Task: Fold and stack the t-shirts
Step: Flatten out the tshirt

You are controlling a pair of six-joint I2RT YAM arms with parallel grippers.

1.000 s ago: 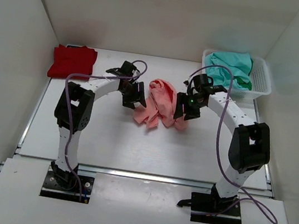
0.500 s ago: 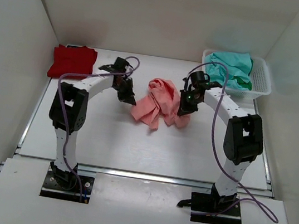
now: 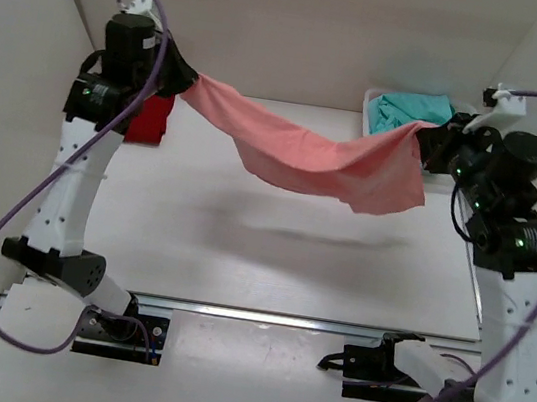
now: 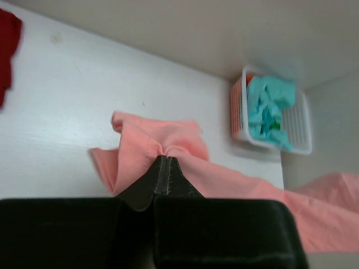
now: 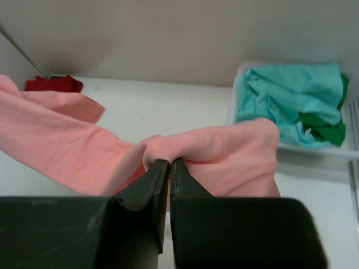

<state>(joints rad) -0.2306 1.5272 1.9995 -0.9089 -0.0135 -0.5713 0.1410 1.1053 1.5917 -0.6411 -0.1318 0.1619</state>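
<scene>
The salmon-pink t-shirt point(image 3: 325, 159) hangs in the air above the worktop point(image 3: 240, 257), strung as a sagging band between the two raised arms. The left fingers point(image 4: 143, 188) are clenched on a bunched fold at one end, and the right fingers point(image 5: 143, 188) pinch a gathered fold at the other. The deep red t-shirt point(image 3: 151, 118) lies at the far left, partly behind the left arm. The teal-green t-shirt point(image 3: 414, 110) sits crumpled in the white basket point(image 4: 296, 115), far right.

Likely a lab: bare white-walled booth point(image 3: 294, 33)
</scene>
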